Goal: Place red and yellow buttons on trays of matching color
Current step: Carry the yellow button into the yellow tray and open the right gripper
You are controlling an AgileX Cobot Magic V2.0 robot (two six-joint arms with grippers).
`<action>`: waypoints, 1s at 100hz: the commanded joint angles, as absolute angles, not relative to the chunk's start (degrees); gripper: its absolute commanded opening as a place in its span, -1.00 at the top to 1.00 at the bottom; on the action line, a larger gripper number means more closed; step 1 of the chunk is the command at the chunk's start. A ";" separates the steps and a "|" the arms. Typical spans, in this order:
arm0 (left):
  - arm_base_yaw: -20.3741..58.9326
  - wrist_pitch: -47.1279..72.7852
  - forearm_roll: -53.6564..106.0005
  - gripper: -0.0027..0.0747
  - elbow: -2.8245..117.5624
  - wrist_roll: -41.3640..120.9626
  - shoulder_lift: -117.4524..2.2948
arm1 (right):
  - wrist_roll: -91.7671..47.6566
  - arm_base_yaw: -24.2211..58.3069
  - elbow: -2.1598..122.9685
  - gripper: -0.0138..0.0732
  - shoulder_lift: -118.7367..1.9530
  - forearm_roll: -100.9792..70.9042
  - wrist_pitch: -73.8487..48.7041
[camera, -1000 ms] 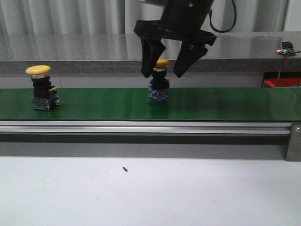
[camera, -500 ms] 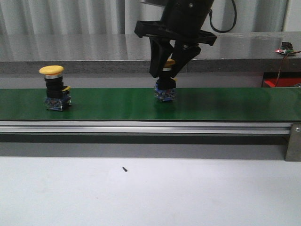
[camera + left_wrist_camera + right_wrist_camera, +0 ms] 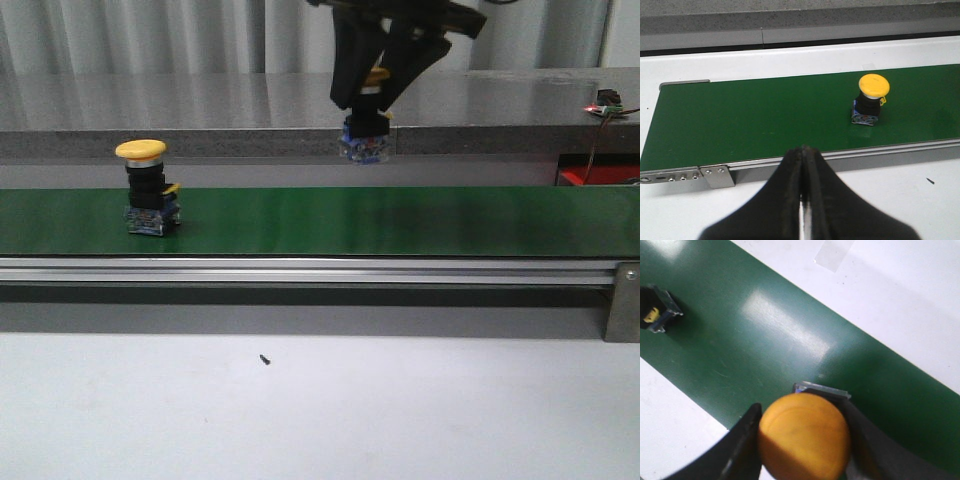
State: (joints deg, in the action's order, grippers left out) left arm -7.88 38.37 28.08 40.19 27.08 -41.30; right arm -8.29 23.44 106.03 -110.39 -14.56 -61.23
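My right gripper (image 3: 366, 100) is shut on a yellow button (image 3: 364, 138) and holds it in the air above the green belt (image 3: 480, 220). In the right wrist view the button's yellow cap (image 3: 804, 436) sits between the fingers (image 3: 742, 440). A second yellow button (image 3: 148, 190) stands upright on the belt at the left; it also shows in the left wrist view (image 3: 871, 99) and at the edge of the right wrist view (image 3: 655, 314). My left gripper (image 3: 802, 152) is shut and empty, in front of the belt's near rail. No red button and no yellow tray are in view.
The belt's metal rail (image 3: 300, 270) runs along its near side, with a bracket (image 3: 622, 300) at the right end. A grey ledge (image 3: 150, 105) runs behind the belt. A red object (image 3: 598, 176) shows partly at the far right. A small dark speck (image 3: 265, 358) lies on the white table.
My right gripper closed on the middle yellow button and lifted it off the belt. The other yellow button moved to the right along the belt.
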 commanded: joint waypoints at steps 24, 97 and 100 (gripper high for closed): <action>-7.48 34.84 29.95 0.98 41.81 27.03 -41.05 | -8.35 18.22 95.67 0.27 -95.75 -13.80 -56.57; -7.48 34.44 29.95 0.98 41.81 27.03 -41.05 | -6.59 -14.82 65.79 0.27 -81.00 -13.36 -49.82; -7.48 34.44 29.95 0.98 41.81 27.03 -41.05 | -6.58 -15.61 65.06 0.27 -81.00 -13.36 -49.33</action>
